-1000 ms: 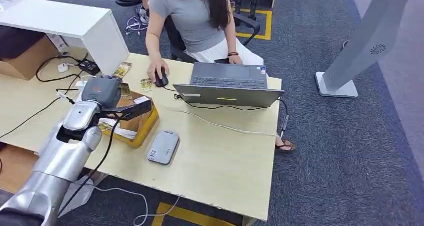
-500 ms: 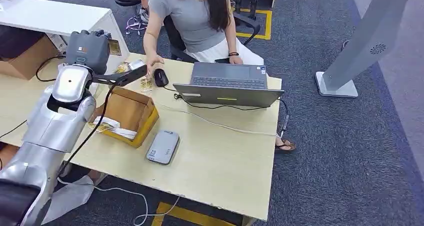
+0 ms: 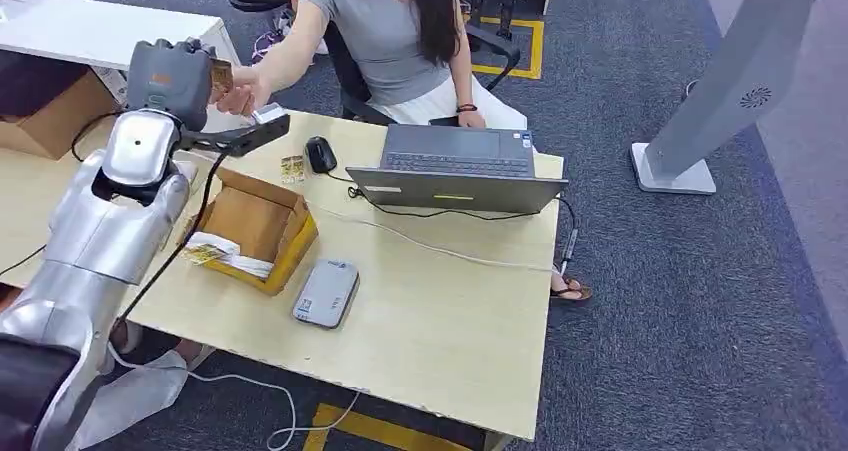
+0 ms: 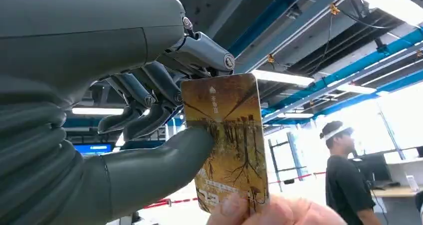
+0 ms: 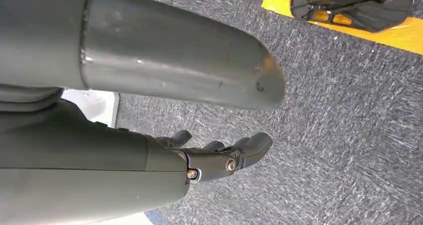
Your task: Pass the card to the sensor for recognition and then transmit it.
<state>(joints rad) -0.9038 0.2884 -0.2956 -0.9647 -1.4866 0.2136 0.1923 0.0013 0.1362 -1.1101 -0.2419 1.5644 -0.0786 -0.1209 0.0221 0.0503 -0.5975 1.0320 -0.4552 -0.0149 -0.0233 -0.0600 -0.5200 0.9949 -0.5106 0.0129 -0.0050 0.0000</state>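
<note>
Golden-brown, the card is pinched between the thumb and fingers of the left hand, raised above the far table edge; a person's hand grips its free end. The right hand hangs over grey carpet, fingers loosely apart, holding nothing.

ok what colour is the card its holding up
Golden yellow-brown with a dark bare-tree pattern; the card shows best in the left wrist view.

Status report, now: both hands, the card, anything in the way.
Left robot hand raised, pinching card. Person's hand gripping the card's far end. Right robot hand hanging over carpet, holding nothing. Nothing in the way.
</note>
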